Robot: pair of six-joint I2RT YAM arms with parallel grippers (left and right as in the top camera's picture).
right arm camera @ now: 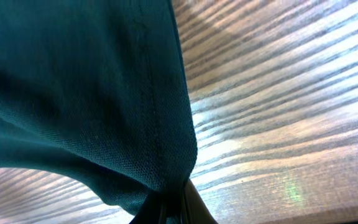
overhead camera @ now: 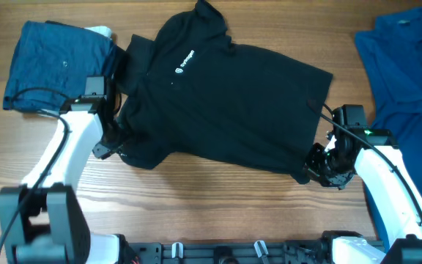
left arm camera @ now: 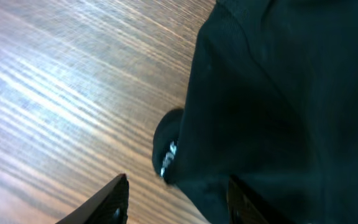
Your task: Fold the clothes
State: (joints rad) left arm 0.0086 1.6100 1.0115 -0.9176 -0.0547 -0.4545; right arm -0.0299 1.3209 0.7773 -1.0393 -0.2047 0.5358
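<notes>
From overhead, the black T-shirt (overhead camera: 226, 103) lies spread over the middle of the wooden desk (overhead camera: 218, 205). Its long axis runs from left to right and dips slightly toward the right. The collar points to the left edge of the frame, and the white logo (overhead camera: 185, 62) sits left of centre. The left gripper (overhead camera: 108, 147) is at the shirt's lower left edge and the right gripper (overhead camera: 319, 163) at its lower right corner. A navy pile (overhead camera: 57, 62) lies at upper left, touching the shirt's sleeve, and a blue shirt (overhead camera: 409, 73) fills the right edge, apart from the T-shirt. In the left wrist view, the T-shirt (left arm camera: 278, 93) covers the right half of the frame, with bare desk (left arm camera: 73, 93) at left. The left gripper (left arm camera: 179, 202) has its jaws apart, with the cloth's edge lying loose between them. In the right wrist view, the T-shirt (right arm camera: 73, 81) hangs from upper left and narrows to a bunch at bottom centre. There the right gripper (right arm camera: 174, 208) has its jaws pinched tight on the fabric, above the desk (right arm camera: 278, 112).
</notes>
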